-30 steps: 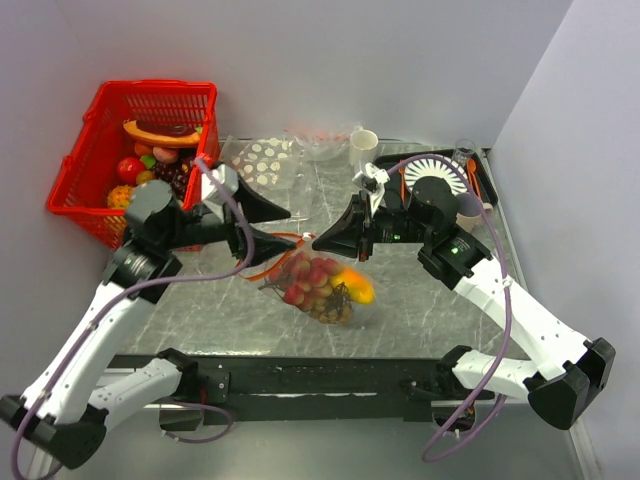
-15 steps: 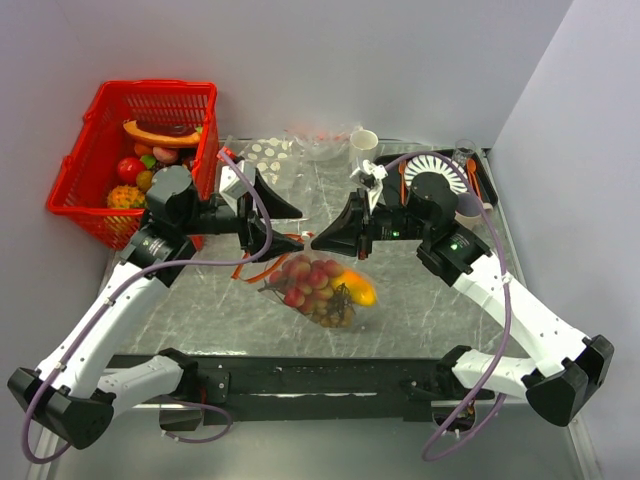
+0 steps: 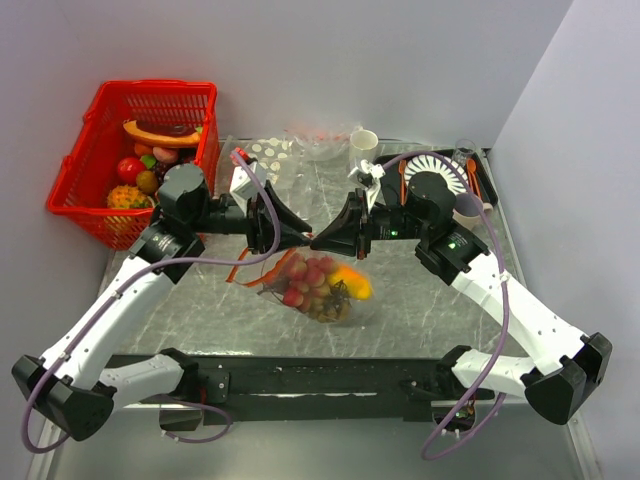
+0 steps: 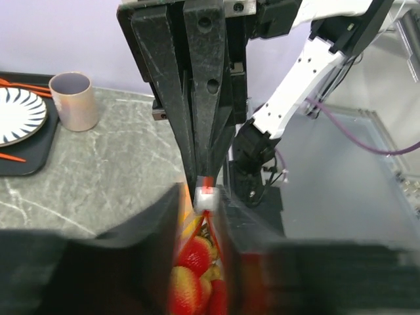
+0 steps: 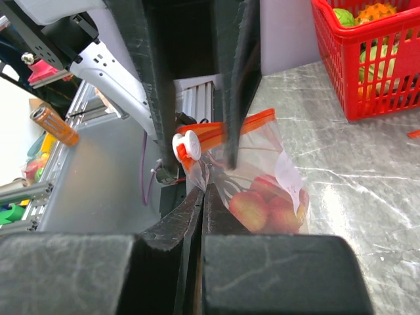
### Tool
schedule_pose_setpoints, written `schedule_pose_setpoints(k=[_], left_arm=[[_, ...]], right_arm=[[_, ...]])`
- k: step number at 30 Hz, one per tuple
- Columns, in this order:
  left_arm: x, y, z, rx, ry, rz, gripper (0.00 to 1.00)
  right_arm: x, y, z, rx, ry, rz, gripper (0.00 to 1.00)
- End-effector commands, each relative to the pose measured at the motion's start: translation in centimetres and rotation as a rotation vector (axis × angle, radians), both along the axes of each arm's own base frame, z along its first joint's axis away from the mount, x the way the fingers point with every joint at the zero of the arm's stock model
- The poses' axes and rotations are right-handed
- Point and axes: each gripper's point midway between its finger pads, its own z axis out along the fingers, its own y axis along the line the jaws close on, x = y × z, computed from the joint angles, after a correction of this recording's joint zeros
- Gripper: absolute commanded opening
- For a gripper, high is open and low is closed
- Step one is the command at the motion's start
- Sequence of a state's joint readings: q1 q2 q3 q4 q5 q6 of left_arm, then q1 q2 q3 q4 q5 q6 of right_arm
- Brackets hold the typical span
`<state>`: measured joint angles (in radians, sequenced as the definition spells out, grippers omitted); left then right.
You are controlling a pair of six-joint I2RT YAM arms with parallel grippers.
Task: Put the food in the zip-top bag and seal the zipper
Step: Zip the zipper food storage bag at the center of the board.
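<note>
**A:** Just watched the left gripper [image 3: 293,238] edge slightly inward over the last second. Started out wide and already close to the right gripper [image 3: 322,240]. Now sits nearly tip to tip with it, just above the zip-top bag [image 3: 325,295]. Narrowed a lot on the way in, too.

**B:** Same read here. Still showing a gap between those left fingers [image 5: 236,79] in the right wrist view, with the zipper [image 5: 257,121] running across it. Can't tell whether either pad touches the strip yet. Not clamped, anyway.

**A:** And the right one?

**B:** Pinched fully closed on the bag's corner film, just below the little white slider [image 5: 186,146]. Holding that end up, basically.

**A:** Meaning what for the task?

**B:** Seeing the food [image 3: 310,276] already inside: red grapes plus a yellow-orange piece bulging through the plastic. Leaves only the sealing, probably by catching the slider or strip and drawing it along. Just a guess, though.

**A:** Any notes on materials?

**B:** Thin, glossy, crinkly clear film, hanging above the grey marble-look table [image 3: 430,300] between the two arms. Narrow, stiffer orange-red strip with a hard-looking white slider. Round, smooth fruit. Long, black, tapered fingers on both sides. Expecting slippery film, and a strip prone to buckling if pulled off-line.
</note>
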<state>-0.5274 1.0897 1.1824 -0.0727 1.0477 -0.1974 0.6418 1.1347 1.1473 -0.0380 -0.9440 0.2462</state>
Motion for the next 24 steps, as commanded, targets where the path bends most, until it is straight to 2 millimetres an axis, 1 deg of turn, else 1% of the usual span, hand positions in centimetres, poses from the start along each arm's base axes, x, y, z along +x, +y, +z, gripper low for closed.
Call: schedule_pose_setpoints(k=[1,2,8,9,10,11,12,14,15,18,21,22,24], left_arm=[[-0.4,0.1,2.0,-0.025,-0.072,0.003,0.05],[-0.3,0.2,2.1,-0.026,-0.075,0.017,0.01],[-0.2,0.6,2.4,-0.033,-0.083,0.059,0.01],[-0.2,0.6,2.5,-0.036,-0.082,0.06,0.01],[-0.2,0.6,2.6,-0.038,-0.08,0.06,0.01],[-0.4,0.6,2.8,-0.041,-0.073,0.055,0.01],[-0.4,0.6,2.9,-0.047,-0.077,0.053,0.01],[-0.6,0.5,2.9,-0.052,-0.064,0.041,0.01],[-0.6,0.5,3.0,-0.055,-0.066,0.039,0.01],[-0.6,0.4,3.0,-0.055,-0.06,0.032,0.01],[-0.7,0.4,3.2,-0.056,-0.057,0.025,0.01],[-0.8,0.4,3.2,-0.058,-0.055,0.02,0.01],[-0.9,0.4,3.2,-0.058,-0.054,0.02,0.01]], right_arm=[[-0.4,0.0,3.7,0.076,-0.092,0.016,0.0],[-0.4,0.0,3.8,0.078,-0.092,0.011,0.0],[-0.3,-0.3,3.9,0.08,-0.122,-0.004,0.01],[-0.4,-0.2,3.9,0.083,-0.126,0.0,0.07],[-0.3,-0.3,3.9,0.083,-0.132,0.0,0.16],[-0.2,-0.2,3.9,0.082,-0.132,-0.008,0.35],[-0.1,-0.1,3.9,0.082,-0.131,-0.012,0.4],[0.1,0.0,3.8,0.077,-0.126,-0.021,0.47],[0.1,0.1,3.8,0.076,-0.135,-0.018,0.48],[0.1,0.6,3.7,0.071,-0.15,-0.014,0.49],[0.4,1.0,3.5,0.067,-0.162,-0.025,0.43],[0.5,1.2,3.5,0.067,-0.163,-0.023,0.33],[0.5,1.3,3.7,0.073,-0.169,-0.022,0.24]])
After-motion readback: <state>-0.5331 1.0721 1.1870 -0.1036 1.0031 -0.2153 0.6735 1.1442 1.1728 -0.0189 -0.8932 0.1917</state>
